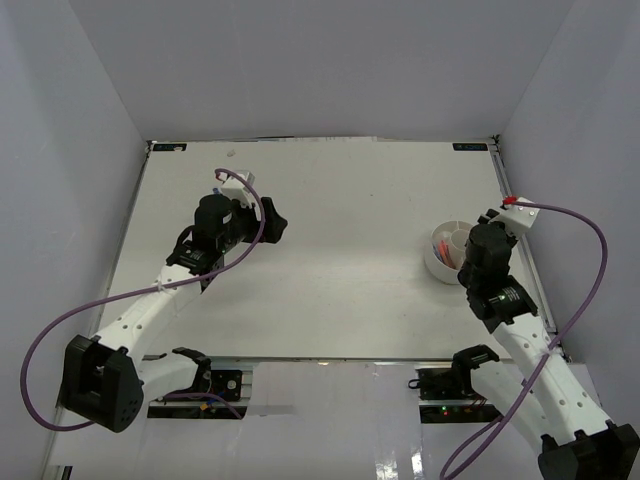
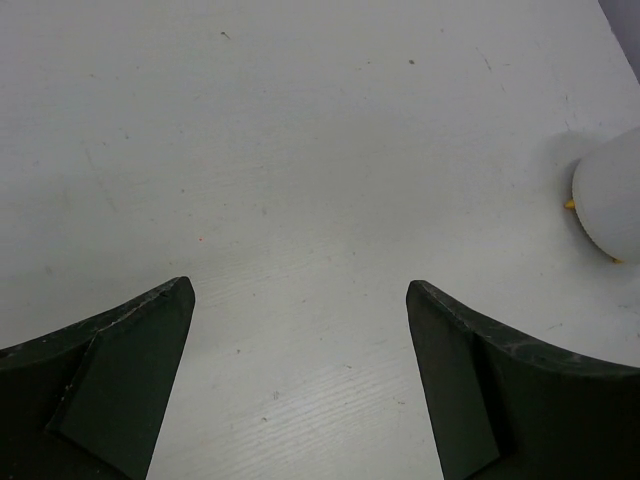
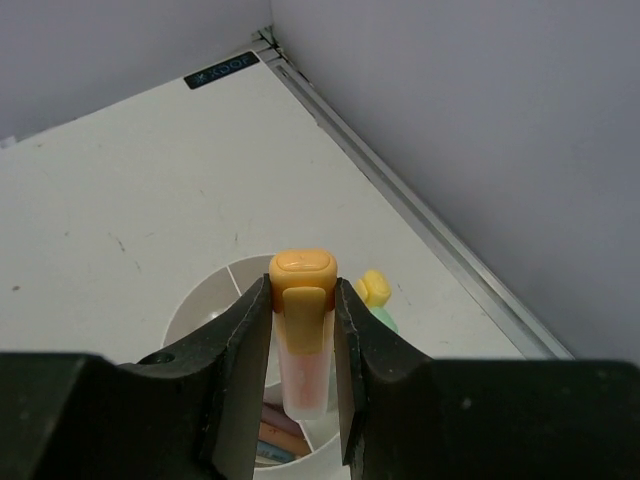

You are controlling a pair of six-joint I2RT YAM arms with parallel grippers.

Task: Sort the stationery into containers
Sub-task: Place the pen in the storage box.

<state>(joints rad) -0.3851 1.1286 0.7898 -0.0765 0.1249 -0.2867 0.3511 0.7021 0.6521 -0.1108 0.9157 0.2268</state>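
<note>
The orange marker (image 3: 302, 345) is a light, stiff plastic stick with a smooth, probably slippery barrel. Judging by its shape, the best hold is across the barrel just under the cap (image 3: 302, 266), where its clip gives some purchase. The right gripper (image 3: 301, 300) has it by the cap, the jaws closed to the marker's width and clamped on both sides. The marker hangs cap-up over the white tub (image 3: 196, 305), its lower end apparently still above the rim, near a divider (image 3: 238, 276). A yellow-topped green pen (image 3: 377, 293) stands just beside it in the tub, and other coloured pens (image 3: 276, 436) lie lower down. The tub sits at the right side of the table (image 1: 330, 290). Well apart from it, the left gripper (image 2: 300, 292) hovers over bare tabletop with jaws spread wide, holding nothing.
</note>
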